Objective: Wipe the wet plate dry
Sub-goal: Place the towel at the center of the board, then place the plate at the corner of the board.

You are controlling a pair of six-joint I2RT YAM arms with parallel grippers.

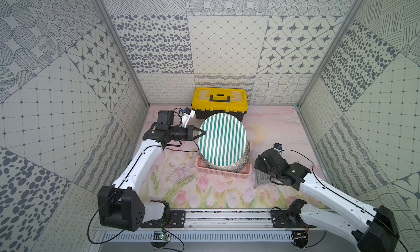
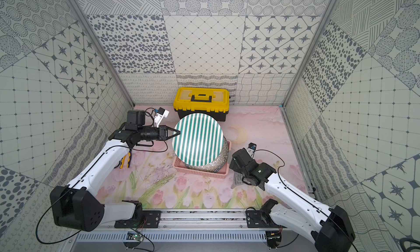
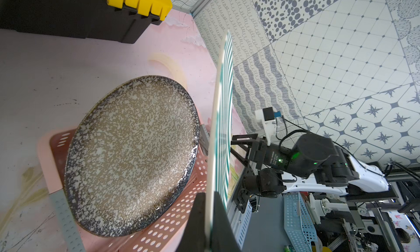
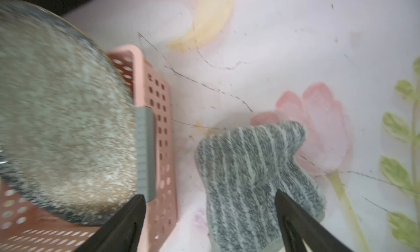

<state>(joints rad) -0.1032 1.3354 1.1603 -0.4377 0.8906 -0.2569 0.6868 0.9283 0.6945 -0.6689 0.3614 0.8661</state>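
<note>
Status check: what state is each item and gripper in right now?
Striped plate: gripped by its rim, raised above the basket.
Left gripper: shut on the striped plate.
Speckled plate: leaning in the basket.
Basket: on the table, holding the speckled plate.
Cloth: crumpled on the table, not gripped.
Right gripper: open, over the cloth.
Toolbox: lid shut.

High stereo pair; close wrist views, shared basket (image 4: 139,80)
</note>
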